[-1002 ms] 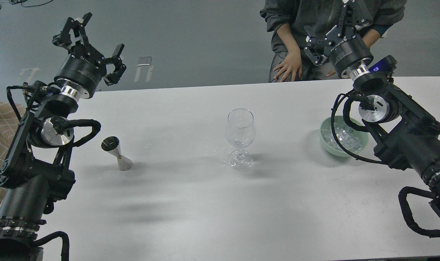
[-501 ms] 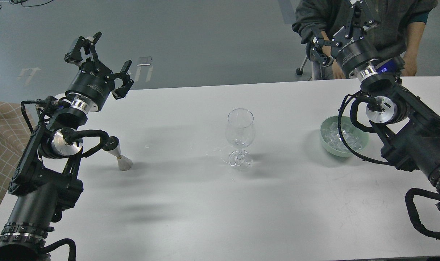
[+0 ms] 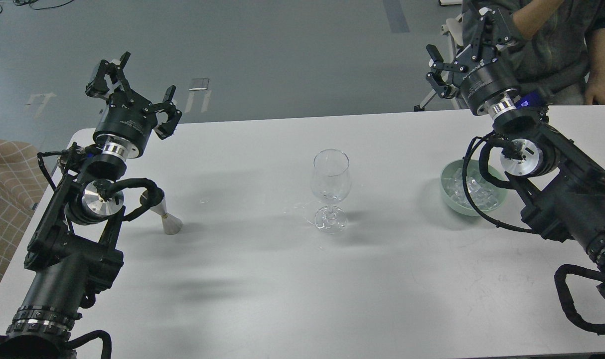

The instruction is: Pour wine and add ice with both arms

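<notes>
An empty clear wine glass (image 3: 330, 189) stands upright at the middle of the white table (image 3: 262, 279). A small steel jigger (image 3: 165, 219) stands left of it, partly hidden by my left arm's cable. A pale green bowl (image 3: 453, 199) holds several clear ice cubes (image 3: 474, 192) at the right, partly behind my right arm. My left gripper (image 3: 133, 92) is open and empty, raised over the table's far left edge. My right gripper (image 3: 459, 52) is open and empty, raised beyond the far right edge, above and behind the bowl.
A person in grey (image 3: 556, 40) stands behind the table's far right corner, close to my right gripper. A tan checked cloth (image 3: 3, 174) lies left of the table. Small wet spots (image 3: 297, 205) lie by the glass foot.
Both arms have shifted rightward in view, the left gripper lowering over the table edge and its elbow covering the jigger's cup. The person has moved right. Glass, jigger and bowl have not moved.
</notes>
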Tool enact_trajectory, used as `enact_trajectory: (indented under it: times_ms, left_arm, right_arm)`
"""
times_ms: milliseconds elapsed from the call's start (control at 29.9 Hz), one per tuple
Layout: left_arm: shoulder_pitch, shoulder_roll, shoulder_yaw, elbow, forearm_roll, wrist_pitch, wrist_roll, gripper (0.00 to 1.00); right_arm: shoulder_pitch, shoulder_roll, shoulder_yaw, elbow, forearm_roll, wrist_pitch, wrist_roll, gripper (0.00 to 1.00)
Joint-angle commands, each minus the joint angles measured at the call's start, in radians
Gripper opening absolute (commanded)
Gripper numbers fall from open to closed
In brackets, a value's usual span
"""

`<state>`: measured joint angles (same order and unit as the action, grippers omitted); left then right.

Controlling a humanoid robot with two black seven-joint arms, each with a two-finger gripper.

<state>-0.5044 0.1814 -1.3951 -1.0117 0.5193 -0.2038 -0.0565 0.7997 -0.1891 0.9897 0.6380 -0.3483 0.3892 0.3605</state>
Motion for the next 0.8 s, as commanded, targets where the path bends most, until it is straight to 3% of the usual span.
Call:
enact_trajectory:
  times_ms: [0, 267, 434, 769]
  left_arm:
    - [0.006, 0.018, 0.034, -0.005, 0.004, 0.000, -0.012, 0.98]
    - [0.007, 0.023, 0.034, -0.008, 0.005, -0.003, -0.023, 0.98]
    - [0.000, 0.023, 0.034, -0.008, 0.005, 0.041, -0.003, 0.98]
    - [0.007, 0.049, 0.054, -0.054, 0.018, 0.029, -0.042, 0.98]
  right_arm:
    - [-0.007, -0.004, 0.000, 0.003, 0.000, 0.005, -0.002, 1.00]
    - [0.001, 0.000, 0.001, 0.002, -0.001, 0.005, -0.002, 1.00]
    - [0.004, 0.000, 0.000, 0.002, -0.003, 0.005, 0.000, 1.00]
    - [-0.004, -0.001, 0.000, 0.002, -0.003, 0.005, 0.000, 1.00]
